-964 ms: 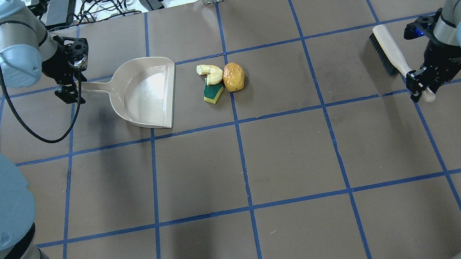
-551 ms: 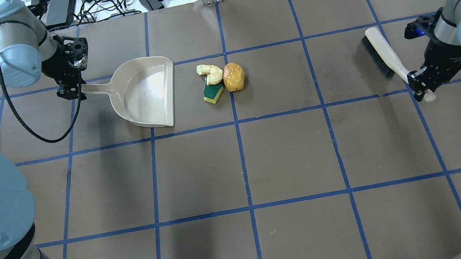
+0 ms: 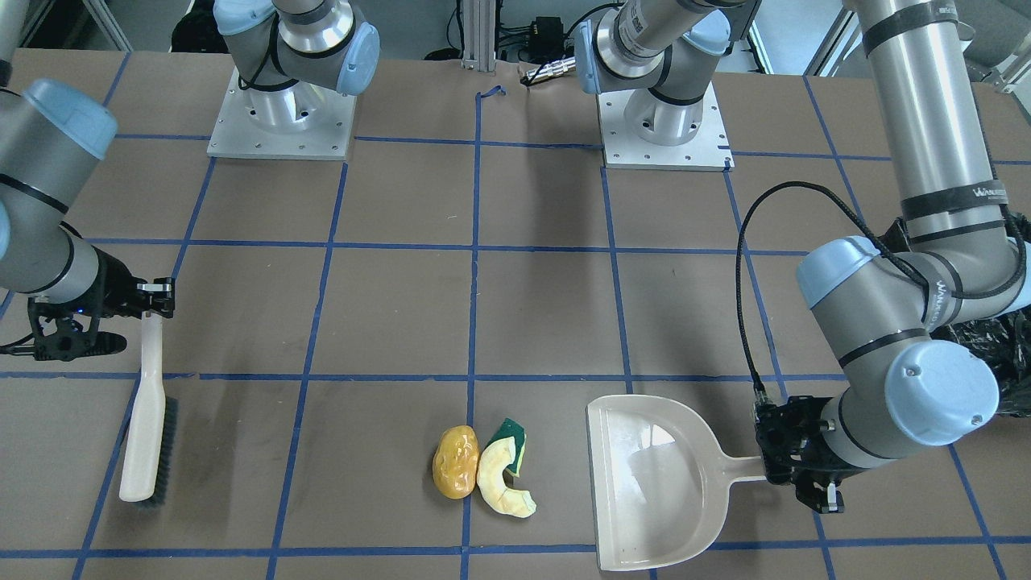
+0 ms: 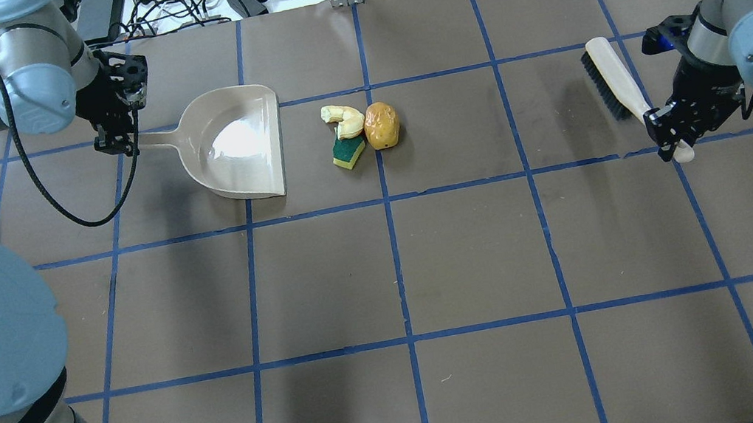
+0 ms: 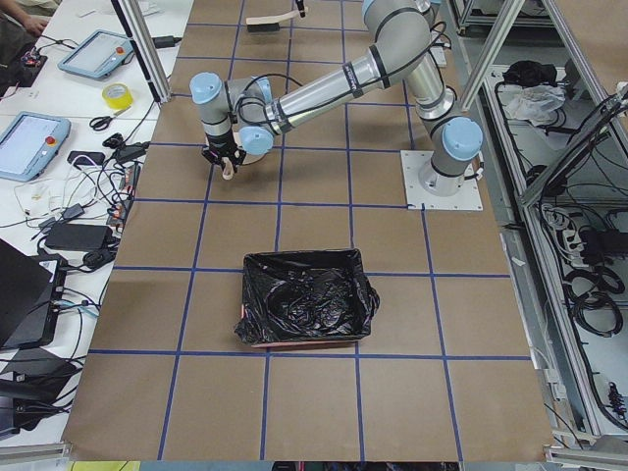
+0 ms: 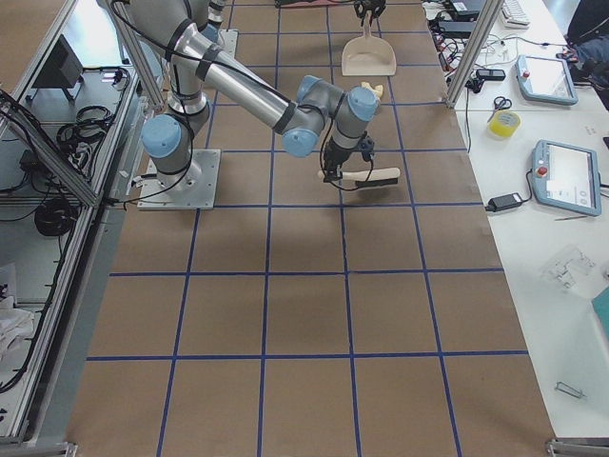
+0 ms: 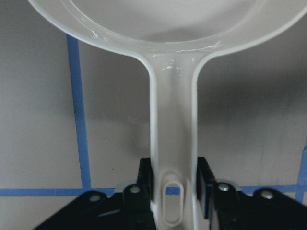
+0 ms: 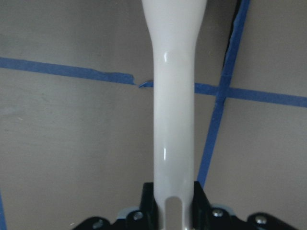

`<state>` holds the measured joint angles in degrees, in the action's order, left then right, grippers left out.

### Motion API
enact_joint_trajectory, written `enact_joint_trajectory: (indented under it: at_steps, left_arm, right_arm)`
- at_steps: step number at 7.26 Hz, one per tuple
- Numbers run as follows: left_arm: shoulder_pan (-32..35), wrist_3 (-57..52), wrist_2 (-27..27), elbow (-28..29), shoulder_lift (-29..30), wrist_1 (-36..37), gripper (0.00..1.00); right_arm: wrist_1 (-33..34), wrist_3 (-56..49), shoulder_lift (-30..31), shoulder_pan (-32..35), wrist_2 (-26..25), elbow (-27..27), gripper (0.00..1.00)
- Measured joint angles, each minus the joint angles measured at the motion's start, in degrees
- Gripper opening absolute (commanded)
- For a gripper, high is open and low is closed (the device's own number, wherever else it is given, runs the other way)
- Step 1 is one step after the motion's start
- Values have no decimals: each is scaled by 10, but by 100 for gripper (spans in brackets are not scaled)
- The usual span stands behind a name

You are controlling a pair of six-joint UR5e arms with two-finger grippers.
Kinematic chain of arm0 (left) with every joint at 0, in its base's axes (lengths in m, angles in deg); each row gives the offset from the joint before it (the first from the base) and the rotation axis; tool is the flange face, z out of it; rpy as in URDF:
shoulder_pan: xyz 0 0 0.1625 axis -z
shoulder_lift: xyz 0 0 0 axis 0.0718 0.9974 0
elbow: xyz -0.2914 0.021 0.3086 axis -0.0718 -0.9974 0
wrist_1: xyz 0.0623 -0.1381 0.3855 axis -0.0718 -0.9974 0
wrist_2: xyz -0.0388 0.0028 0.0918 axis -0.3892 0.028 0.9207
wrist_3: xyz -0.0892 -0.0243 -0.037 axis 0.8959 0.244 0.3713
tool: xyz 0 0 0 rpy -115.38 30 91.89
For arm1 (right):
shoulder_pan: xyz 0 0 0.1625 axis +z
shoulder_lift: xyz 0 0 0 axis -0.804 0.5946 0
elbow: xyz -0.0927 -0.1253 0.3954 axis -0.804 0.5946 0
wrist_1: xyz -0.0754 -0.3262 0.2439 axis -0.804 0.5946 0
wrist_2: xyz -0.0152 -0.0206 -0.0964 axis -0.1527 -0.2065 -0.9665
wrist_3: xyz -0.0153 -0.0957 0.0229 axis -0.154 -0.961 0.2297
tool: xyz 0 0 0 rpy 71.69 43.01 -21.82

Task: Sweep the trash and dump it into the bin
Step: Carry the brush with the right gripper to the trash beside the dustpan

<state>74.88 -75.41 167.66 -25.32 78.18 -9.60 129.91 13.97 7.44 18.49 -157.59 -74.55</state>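
Jaws of the left gripper (image 4: 114, 140) are closed tight on the dustpan (image 4: 240, 146) handle end; the right gripper (image 4: 668, 129) pinches the brush (image 4: 615, 86) handle end. Between the tools lie the potato-like lump (image 4: 381, 125), crescent piece (image 4: 345, 119) and sponge block (image 4: 347, 153), clustered together, probably light and easy to roll. The bin (image 5: 299, 342) seems well apart.

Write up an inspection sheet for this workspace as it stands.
Surface: brown mat with a blue tape grid, lying flat.
Job's things: potato-like lump, crescent piece and sponge block clustered, touching; empty dustpan beside them, apart, open edge toward them; brush on their other side; black-lined bin at the robot's left table end.
Clutter: nothing seen.
Grippers: left gripper shut on the dustpan handle; right gripper shut on the brush handle.
Cables: black cable loops from the left wrist.
Surroundings: tablets and tape roll on a side bench.
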Motion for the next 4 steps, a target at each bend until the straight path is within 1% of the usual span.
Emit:
enact_joint_trajectory:
  at_steps: [2,4]
  left_arm:
    - [13,9,17,-2,-1,0,20]
    - [17,10,20,-5,-1,-1,20]
  right_arm:
    - [-31,111,12,86,-12,16,0]
    - [-58,241,-7,193,-35,55,0]
